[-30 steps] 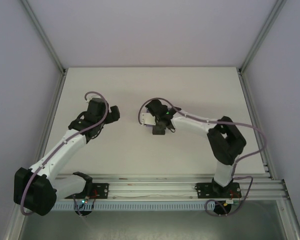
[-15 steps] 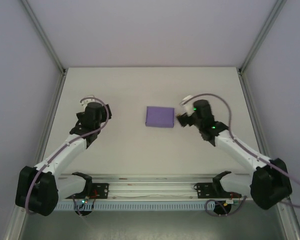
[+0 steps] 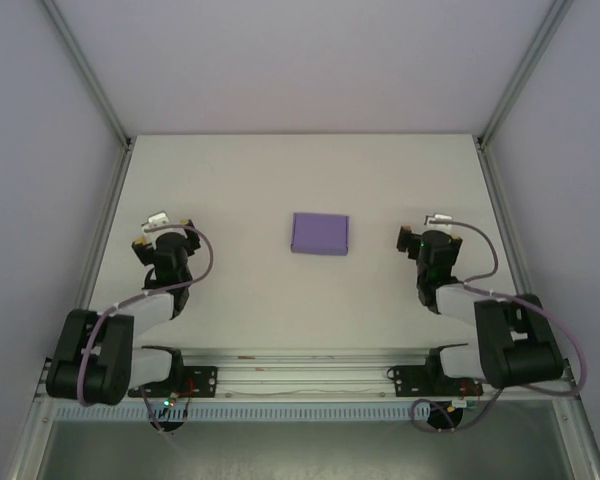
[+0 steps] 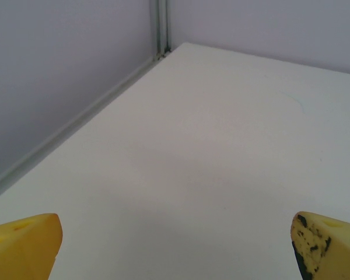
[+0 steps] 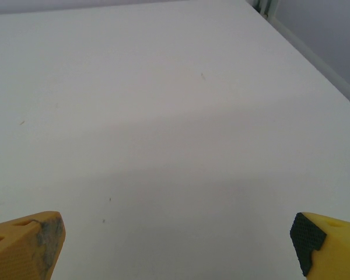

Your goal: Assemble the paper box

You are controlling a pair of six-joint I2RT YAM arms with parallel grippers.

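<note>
- At the left gripper point(image 3: 163, 230), the jaws stand wide apart and hold nothing; in its wrist view the two yellow fingertips point(image 4: 24, 245) sit at opposite lower corners with bare table point(image 4: 210, 146) between them.
- On the other side, the right gripper point(image 3: 430, 232) is likewise spread open and empty, with its pads point(image 5: 27, 244) far apart over plain white surface.
- Both arms have folded back toward their bases. A second ago only the right one was reaching over the middle of the table, and half a second ago they were already drawing away to either side.
- Between the two grippers and well apart from both, the paper box point(image 3: 320, 233) lies as a closed purple rectangle near the table's centre. It has not shifted in the last half second.
- My reading is that the folding is finished or nearly so, and that the arms are retiring to rest rather than setting up another grasp.
- From above, the box is too small to show whether its tabs are tucked or its edges sit flush, and its underside is hidden.
- Each wrist view cuts the fingers off at the bottom edge, leaving just their tips visible.
</note>
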